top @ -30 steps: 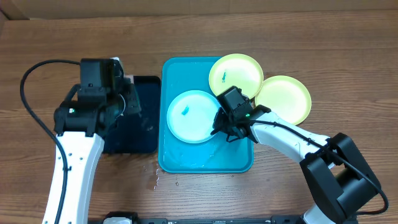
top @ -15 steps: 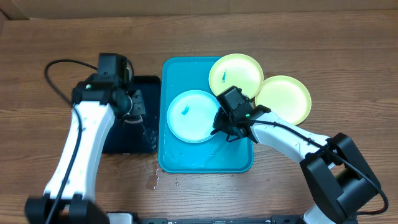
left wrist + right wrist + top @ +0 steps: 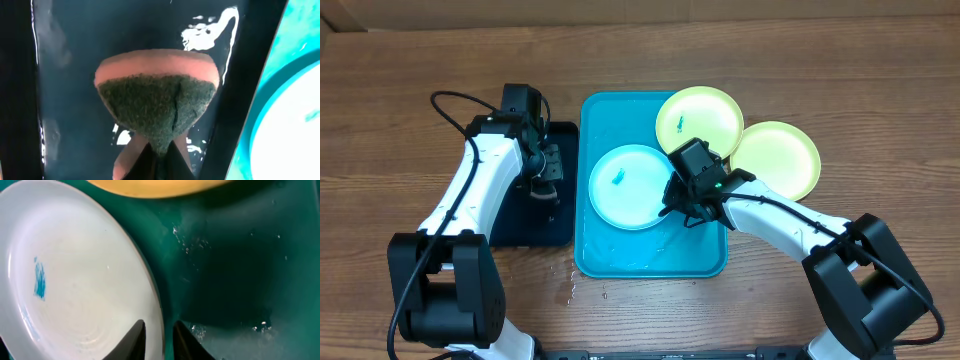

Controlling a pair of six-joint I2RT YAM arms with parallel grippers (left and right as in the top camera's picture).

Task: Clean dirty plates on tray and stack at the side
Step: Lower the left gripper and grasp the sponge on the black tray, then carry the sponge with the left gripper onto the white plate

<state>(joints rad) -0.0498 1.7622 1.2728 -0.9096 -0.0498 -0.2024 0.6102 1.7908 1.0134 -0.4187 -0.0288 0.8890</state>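
The left arm (image 3: pixel 480 190) has swung nearer the tray (image 3: pixel 650 257); the left pincer (image 3: pixel 160 162) is clenched on a sponge (image 3: pixel 157 107) above the black tray (image 3: pixel 525 228); the right pincer (image 3: pixel 159 339) straddles the rim of the light blue plate (image 3: pixel 630 187) in the tray, pressing or not I cannot tell; farther, a yellow-green plate (image 3: pixel 700 120) overlaps the tray's corner; the second yellow-green plate (image 3: pixel 778 160) lies beside it on the table (image 3: pixel 880 90).

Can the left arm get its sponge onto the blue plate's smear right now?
Probably yes. The left gripper holds the sponge over the black tray beside the light blue plate; the right gripper only straddles the far rim, leaving the smear bare.
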